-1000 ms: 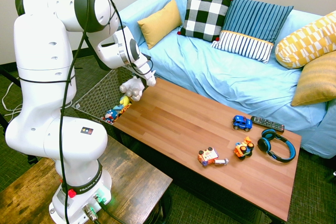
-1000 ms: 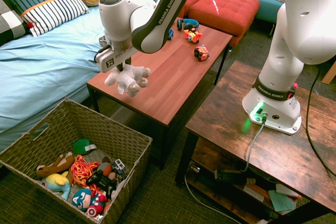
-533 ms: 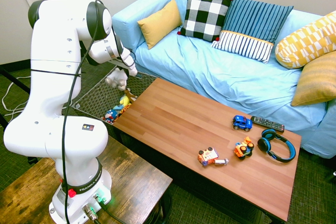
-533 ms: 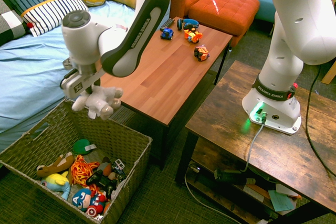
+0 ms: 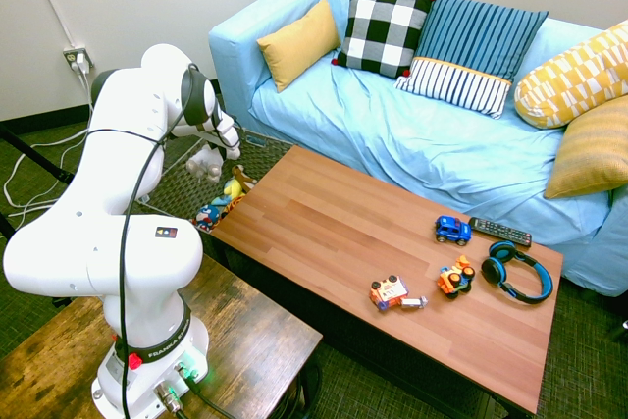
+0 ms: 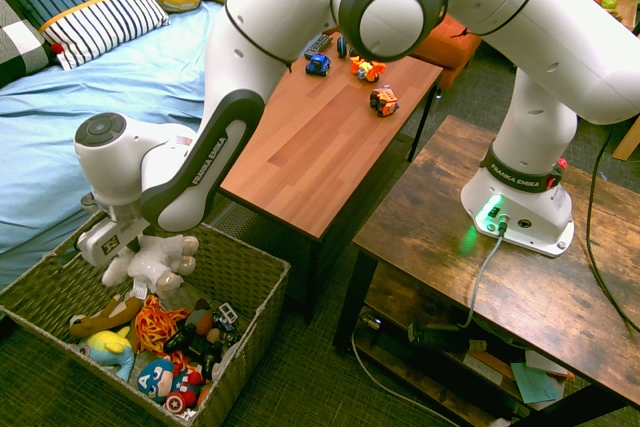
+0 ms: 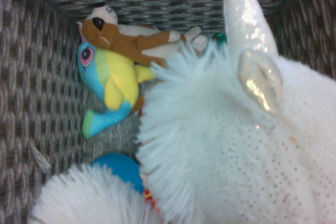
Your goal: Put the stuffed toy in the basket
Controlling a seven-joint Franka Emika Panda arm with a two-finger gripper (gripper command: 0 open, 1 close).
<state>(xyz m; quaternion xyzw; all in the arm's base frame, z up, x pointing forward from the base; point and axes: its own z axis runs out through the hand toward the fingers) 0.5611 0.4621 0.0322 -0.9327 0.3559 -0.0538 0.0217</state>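
White stuffed toy (image 6: 155,262) is hanging inside the basket (image 6: 250,302) as our gripper (image 6: 128,255) is clenching it.

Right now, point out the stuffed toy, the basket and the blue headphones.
stuffed toy (image 6: 155,259), second exterior view, white body.
basket (image 6: 243,315), second exterior view, woven side wall.
blue headphones (image 5: 517,273), first exterior view, headband.

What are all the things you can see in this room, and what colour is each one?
stuffed toy: 1, white, held over the basket
basket: 1, woven, on the floor, with toys inside
coffee table: 1, brown wood, by the sofa
sofa: 1, light blue, with cushions
toy car: 1, blue, on the table
headphones: 1, blue and black, on the table
remote: 1, black, on the table
gripper: 1, shut on the stuffed toy
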